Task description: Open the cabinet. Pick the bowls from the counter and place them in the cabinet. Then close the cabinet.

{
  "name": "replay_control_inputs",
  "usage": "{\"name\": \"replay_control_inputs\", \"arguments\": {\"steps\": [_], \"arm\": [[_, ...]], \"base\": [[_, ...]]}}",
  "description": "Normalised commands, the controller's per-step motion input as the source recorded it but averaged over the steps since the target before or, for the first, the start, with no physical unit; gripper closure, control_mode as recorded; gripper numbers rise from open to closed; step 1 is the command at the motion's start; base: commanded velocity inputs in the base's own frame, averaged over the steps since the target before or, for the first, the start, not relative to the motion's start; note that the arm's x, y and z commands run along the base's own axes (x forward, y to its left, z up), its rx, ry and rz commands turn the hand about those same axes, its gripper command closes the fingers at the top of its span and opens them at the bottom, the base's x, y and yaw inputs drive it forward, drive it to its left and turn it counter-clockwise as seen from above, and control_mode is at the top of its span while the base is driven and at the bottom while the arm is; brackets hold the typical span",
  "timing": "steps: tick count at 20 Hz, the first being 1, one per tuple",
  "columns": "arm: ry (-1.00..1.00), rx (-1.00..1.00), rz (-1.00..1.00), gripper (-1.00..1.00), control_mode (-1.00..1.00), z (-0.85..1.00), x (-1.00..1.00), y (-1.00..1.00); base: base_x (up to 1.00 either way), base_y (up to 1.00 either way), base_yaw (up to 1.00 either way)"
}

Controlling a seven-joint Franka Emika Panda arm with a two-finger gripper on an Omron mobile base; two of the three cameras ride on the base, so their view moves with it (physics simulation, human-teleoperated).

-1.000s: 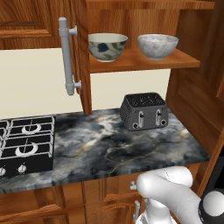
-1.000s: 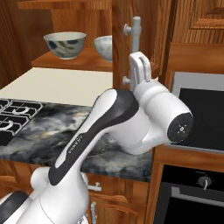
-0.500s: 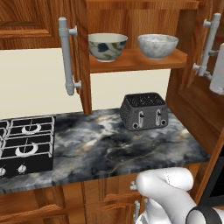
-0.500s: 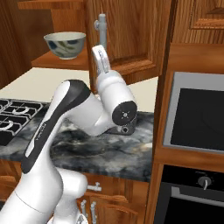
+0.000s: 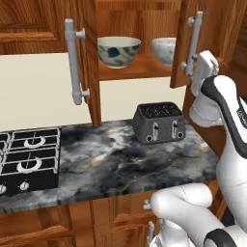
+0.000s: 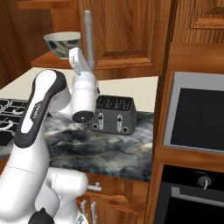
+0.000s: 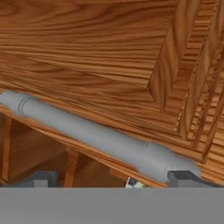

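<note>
The cabinet's left door (image 5: 89,58) stands wide open, and its right door (image 5: 214,24) is swung partway across the opening. Both bowls sit on the shelf inside: the leaf-patterned one (image 5: 118,50) (image 6: 63,43) and the speckled one (image 5: 164,48), half hidden behind the right door. My gripper (image 5: 198,72) (image 6: 85,59) is open at the right door's silver bar handle (image 5: 194,46) (image 6: 89,39). In the hand view the handle (image 7: 96,135) runs slantwise just ahead of the spread gripper (image 7: 111,180), with the panelled door (image 7: 109,52) behind it. The counter (image 5: 120,164) lies below.
A dark toaster (image 5: 159,123) (image 6: 114,114) stands on the counter under the cabinet. The black gas hob (image 5: 26,159) is at the left. A built-in oven column (image 6: 197,113) rises at the right, and low drawers (image 5: 111,217) run under the counter.
The right door has swung a long way inward over the opening, now covering part of the speckled bowl. My hand has travelled with its handle.
</note>
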Motion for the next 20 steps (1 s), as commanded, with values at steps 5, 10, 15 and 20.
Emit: {"name": "replay_control_inputs", "arguments": {"steps": [5,10,15,20], "arm": [[0.0,0.0,-0.12,-1.0,-1.0,0.05,1.0,0.12],[0.05,0.03,-0.06,-1.0,-1.0,0.29,1.0,-0.2],[0.19,0.05,-0.05,-1.0,-1.0,0.4,1.0,-0.36],[0.28,0.03,-0.03,-1.0,-1.0,0.16,0.89,-0.26]], "base": [[0.0,0.0,0.0],[0.0,0.0,0.0],[0.0,0.0,0.0],[0.0,0.0,0.0]]}}
